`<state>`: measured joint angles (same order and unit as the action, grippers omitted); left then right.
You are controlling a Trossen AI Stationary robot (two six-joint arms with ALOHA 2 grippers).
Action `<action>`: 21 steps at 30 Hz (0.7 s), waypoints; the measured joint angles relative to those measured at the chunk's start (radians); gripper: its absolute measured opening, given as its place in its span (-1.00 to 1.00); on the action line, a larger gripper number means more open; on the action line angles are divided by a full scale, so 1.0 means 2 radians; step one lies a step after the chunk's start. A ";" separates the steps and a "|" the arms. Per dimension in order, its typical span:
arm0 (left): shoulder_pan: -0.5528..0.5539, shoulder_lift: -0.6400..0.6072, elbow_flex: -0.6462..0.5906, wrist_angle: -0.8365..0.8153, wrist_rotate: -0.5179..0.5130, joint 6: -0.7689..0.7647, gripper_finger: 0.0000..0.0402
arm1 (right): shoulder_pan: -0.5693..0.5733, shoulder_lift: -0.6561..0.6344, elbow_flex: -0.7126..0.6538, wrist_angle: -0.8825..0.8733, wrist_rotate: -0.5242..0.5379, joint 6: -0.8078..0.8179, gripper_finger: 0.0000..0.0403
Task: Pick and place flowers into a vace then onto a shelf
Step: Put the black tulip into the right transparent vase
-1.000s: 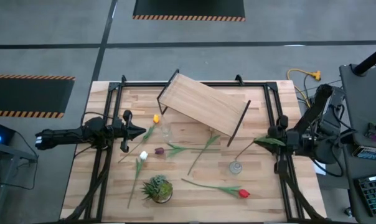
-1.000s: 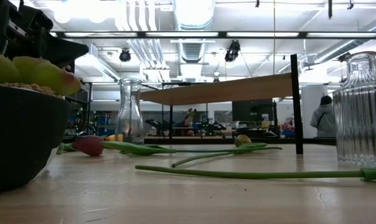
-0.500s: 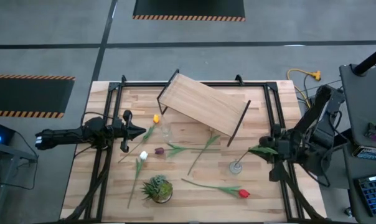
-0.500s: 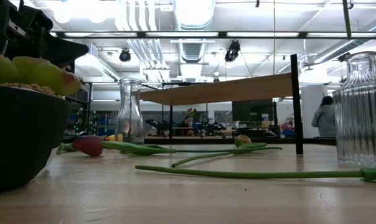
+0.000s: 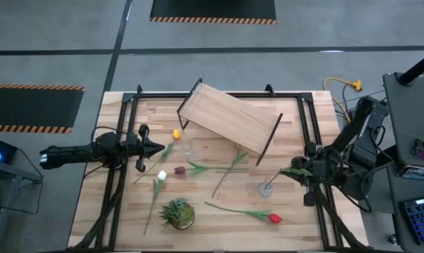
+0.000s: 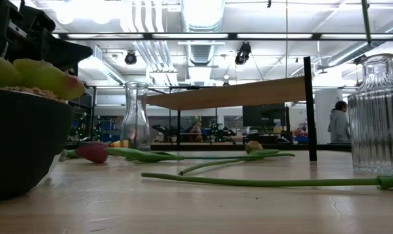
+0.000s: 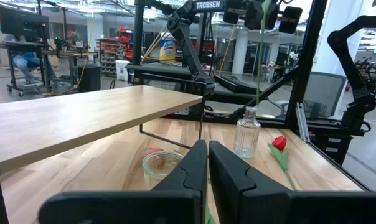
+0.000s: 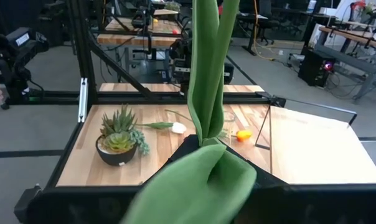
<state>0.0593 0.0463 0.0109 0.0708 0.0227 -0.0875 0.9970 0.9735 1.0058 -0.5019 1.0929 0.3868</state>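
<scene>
Slatted wooden tabletop (image 5: 219,225) carries loose flowers (image 5: 243,211). Right gripper (image 5: 305,171) is clamped on one tulip (image 5: 294,171), stem tip just above vase (image 5: 266,188). Light, floppy; grip mid-stem. Left gripper (image 5: 158,147) closed, empty.

- The large slatted tabletop (image 5: 219,211) is showing pale wood with a smooth, faintly sheened finish.
- The rectangular light plank shelf (image 5: 229,117) is looking like matt wood, sitting on thin black metal legs (image 6: 308,107).
- The ribbed clear bottle vase (image 6: 377,117) is gleaming as glossy glass.
- The tulips' long green stems (image 6: 261,181) are appearing smooth and plastic-like.
- The dark round plant pot (image 6: 17,143) is looking matt.
</scene>
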 joint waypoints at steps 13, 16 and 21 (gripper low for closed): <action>0.000 0.000 0.000 0.000 0.000 0.000 -1.00 | 0.000 -0.002 0.000 -0.035 -0.037 0.003 -0.94; 0.000 0.000 0.000 0.000 0.000 0.000 -1.00 | 0.000 -0.002 -0.002 -0.036 -0.036 0.003 -0.94; 0.000 0.000 0.000 0.000 0.000 0.000 -1.00 | 0.000 -0.002 -0.015 -0.038 -0.037 0.003 -0.94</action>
<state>0.0594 0.0463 0.0109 0.0708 0.0226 -0.0875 0.9970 0.9703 0.9762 -0.5777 1.0195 0.3935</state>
